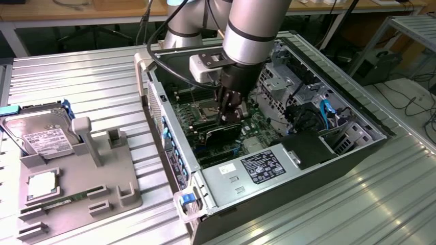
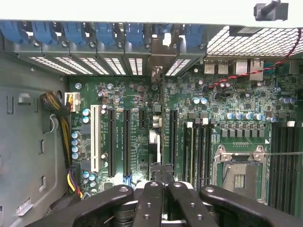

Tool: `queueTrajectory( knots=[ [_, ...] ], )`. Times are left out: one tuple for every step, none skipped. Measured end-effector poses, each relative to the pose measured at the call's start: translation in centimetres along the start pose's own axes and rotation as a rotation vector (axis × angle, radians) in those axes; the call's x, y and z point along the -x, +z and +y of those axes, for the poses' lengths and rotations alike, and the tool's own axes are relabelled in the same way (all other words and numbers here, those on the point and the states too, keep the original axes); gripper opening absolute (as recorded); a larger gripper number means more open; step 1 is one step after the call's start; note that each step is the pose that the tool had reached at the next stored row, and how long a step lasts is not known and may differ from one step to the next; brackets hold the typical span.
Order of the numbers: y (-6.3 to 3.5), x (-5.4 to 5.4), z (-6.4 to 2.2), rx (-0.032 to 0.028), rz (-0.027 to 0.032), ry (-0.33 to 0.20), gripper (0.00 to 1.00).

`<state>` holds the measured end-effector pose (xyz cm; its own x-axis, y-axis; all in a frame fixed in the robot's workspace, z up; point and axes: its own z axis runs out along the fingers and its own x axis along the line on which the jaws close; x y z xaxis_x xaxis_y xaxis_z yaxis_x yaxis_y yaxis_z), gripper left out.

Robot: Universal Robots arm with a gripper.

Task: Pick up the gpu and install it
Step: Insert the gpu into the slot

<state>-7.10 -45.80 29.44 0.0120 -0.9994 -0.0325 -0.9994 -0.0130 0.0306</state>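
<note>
The gpu (image 1: 222, 135) is a thin black card standing on edge on the green motherboard (image 1: 256, 138) inside the open computer case (image 1: 225, 214). My gripper (image 1: 229, 120) reaches down into the case directly above it. Its fingers are shut, with the tips at the card's upper edge; whether they pinch the card I cannot tell. In the wrist view the gripper (image 2: 163, 187) is closed over the gpu (image 2: 159, 169), seen edge-on in line with a long black slot (image 2: 172, 137) and running toward the rear bracket openings (image 2: 156, 64).
On the exterior view's left, a grey holder (image 1: 102, 194) carries a silver hard drive (image 1: 42, 135), a processor (image 1: 42, 184) and a green memory stick (image 1: 68, 196). Inside the case are the power supply (image 1: 262, 166), drive cages (image 1: 286, 81), blue cables (image 1: 325, 109) and an empty processor socket (image 2: 239, 177).
</note>
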Motion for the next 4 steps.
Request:
queueTrajectory(
  knots=[
    [-0.02, 0.00, 0.00, -0.0001, -0.0001, 0.000, 0.11],
    [-0.06, 0.00, 0.00, 0.0000, 0.0000, 0.000, 0.11],
    [-0.12, 0.00, 0.00, 0.0000, 0.0000, 0.000, 0.11],
    [-0.15, 0.01, 0.00, -0.0001, 0.0000, 0.000, 0.11]
  ],
)
